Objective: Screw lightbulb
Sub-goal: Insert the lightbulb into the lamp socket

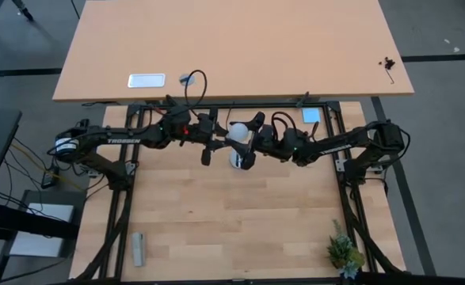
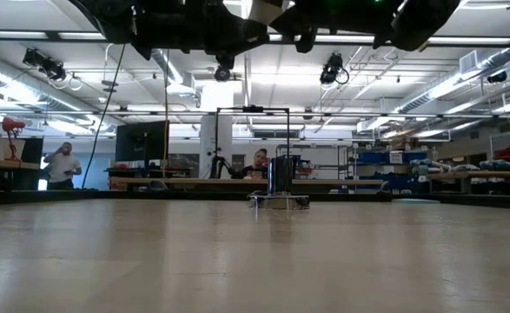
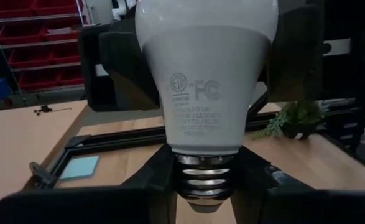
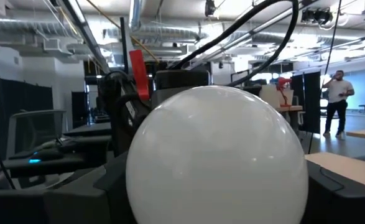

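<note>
Holding the lightbulb [image 1: 238, 132] in mid-air between my two claws, above the far middle of the worktop [image 1: 232, 222].
My left claw [image 3: 198, 186] clamps its threaded base and my right claw [image 1: 256, 136] grips the globe; I judge I should keep it level, release one side only, and align the threads squarely with the socket [image 2: 278, 199] before turning.

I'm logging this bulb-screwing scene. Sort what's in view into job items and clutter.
Job items:
lightbulb, between both end effectors
silver socket base, on the table
left end effector
right end effector

Clutter:
small plant
grey block
blue square
</note>
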`<action>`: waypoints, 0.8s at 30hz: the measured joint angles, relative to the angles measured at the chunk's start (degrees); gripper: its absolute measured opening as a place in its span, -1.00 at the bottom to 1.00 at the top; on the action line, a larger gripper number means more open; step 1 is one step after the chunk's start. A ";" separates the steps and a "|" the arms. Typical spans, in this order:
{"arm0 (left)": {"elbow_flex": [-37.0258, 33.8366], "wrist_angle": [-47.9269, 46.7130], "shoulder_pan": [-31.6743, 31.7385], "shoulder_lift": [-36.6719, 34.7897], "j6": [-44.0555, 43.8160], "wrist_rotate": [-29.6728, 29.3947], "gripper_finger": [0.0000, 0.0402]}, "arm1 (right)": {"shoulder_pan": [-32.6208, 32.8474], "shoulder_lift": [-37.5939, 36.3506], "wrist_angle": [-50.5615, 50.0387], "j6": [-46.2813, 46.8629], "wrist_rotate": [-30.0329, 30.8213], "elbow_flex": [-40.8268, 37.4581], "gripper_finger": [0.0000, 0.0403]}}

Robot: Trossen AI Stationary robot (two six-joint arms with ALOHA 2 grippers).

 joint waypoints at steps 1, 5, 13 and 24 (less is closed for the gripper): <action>0.00 -0.28 0.00 0.00 0.13 -0.18 -0.51 | -0.11 0.00 -0.08 0.00 0.00 0.00 0.41; 0.07 -1.01 0.00 0.00 0.23 -0.47 -0.51 | -0.26 0.00 -0.20 0.13 -0.03 0.00 0.39; -0.09 -5.47 0.04 0.17 1.80 -4.55 -0.18 | -0.85 -0.68 -0.23 0.57 0.00 1.42 0.39; -0.04 -14.07 0.04 0.04 5.49 -13.03 -0.15 | -2.01 -7.56 -22.30 0.90 0.08 2.69 0.39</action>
